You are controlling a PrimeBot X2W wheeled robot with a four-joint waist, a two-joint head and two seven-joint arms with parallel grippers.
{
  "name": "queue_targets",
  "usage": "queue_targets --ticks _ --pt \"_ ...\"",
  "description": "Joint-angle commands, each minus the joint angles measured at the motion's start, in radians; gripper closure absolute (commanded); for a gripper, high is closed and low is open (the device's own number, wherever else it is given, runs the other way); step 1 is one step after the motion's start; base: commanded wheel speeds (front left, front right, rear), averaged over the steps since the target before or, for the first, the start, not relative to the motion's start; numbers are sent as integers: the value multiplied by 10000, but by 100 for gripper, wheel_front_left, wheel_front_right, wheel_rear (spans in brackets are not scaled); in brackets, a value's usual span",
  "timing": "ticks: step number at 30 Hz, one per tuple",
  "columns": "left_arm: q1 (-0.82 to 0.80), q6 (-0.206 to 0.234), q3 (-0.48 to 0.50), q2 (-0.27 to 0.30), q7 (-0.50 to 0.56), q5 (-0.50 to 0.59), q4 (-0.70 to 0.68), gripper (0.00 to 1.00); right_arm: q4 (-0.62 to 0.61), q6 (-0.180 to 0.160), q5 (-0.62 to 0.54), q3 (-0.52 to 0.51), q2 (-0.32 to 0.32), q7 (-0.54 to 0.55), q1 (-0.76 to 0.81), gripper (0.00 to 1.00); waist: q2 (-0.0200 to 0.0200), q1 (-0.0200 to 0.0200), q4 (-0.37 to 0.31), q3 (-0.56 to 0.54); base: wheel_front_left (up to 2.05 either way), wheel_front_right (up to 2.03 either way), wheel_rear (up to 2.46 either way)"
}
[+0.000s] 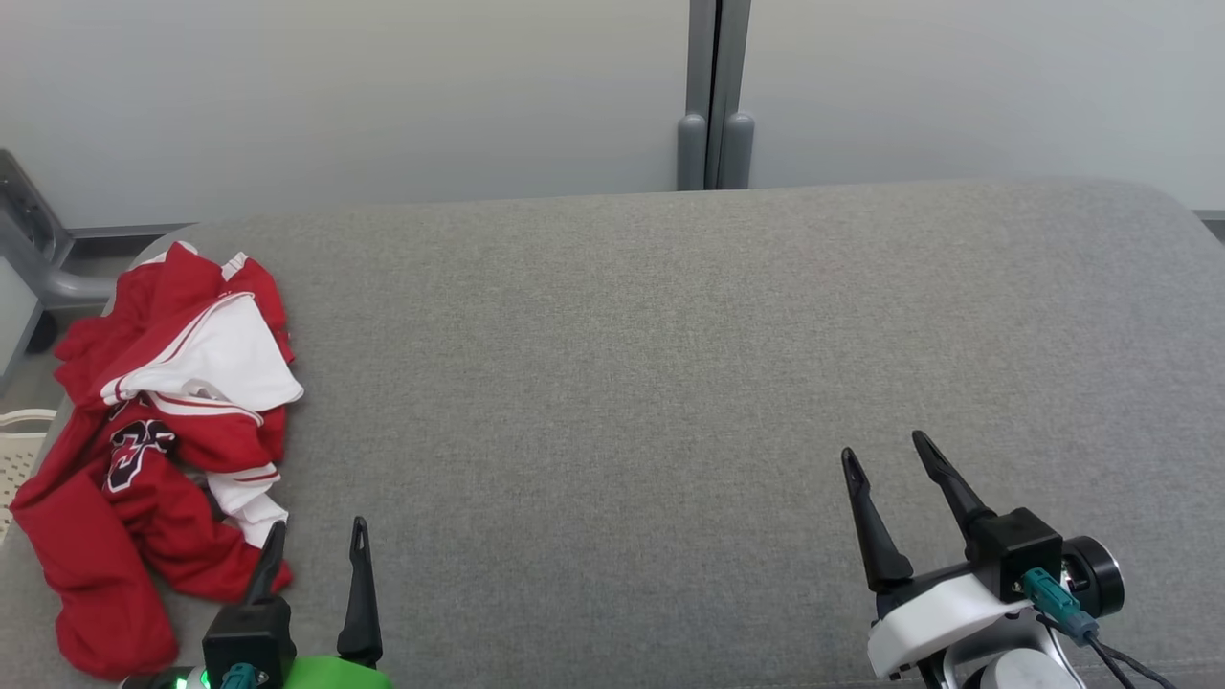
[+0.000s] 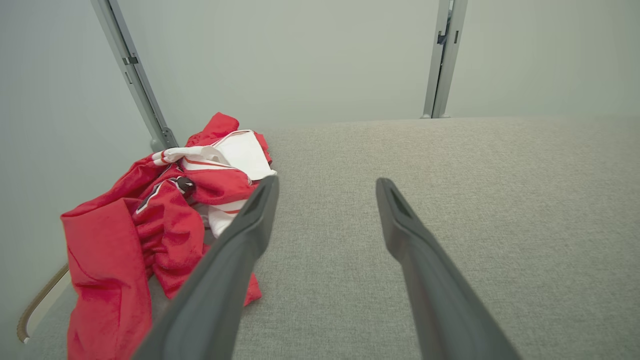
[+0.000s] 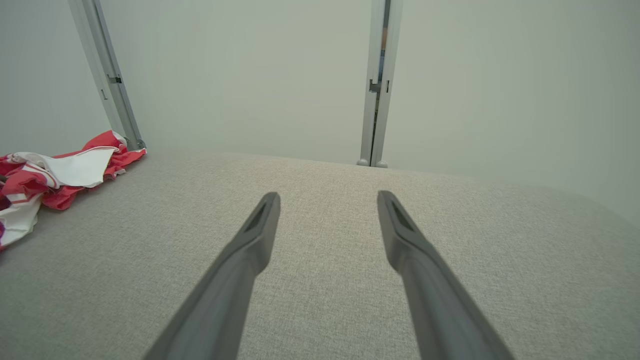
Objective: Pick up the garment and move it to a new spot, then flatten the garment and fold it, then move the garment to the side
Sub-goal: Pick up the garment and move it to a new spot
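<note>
Head view, garment point(image 1: 191, 450) crumpled, number point(image 1: 139, 452) part-hidden, left tool point(image 1: 318, 524) cropped

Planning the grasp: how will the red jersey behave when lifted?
Probably floppy: the jersey lies crumpled in folds, so it should drape from a pinch. Likely light: the fabric looks thin. Near the cushion edge, a push might slide it off.

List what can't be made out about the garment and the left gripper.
- Garment: head view, its own crumpled folds hide most of the dark print.
- Right wrist view: the left edge cuts it off.
- Left wrist view: one finger of the left gripper covers part.
</note>
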Motion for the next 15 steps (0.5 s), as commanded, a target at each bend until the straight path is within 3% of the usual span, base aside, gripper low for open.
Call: queue_targets --ticks 1,7,15 --pt "-28 62 -17 60 -14 -25 -19 0 -12 1 39 -35 -36 -48 66 0 -1 0 136 3 0 0 0" --pt "-161 65 8 146 23 -85 5 0 -94 1 67 -15 -36 -48 124 0 -1 0 925 31 0 0 0" --pt "-211 80 0 258 48 -126 -13 0 -143 1 163 -55 -36 -48 85 0 -1 0 2601 100 0 0 0"
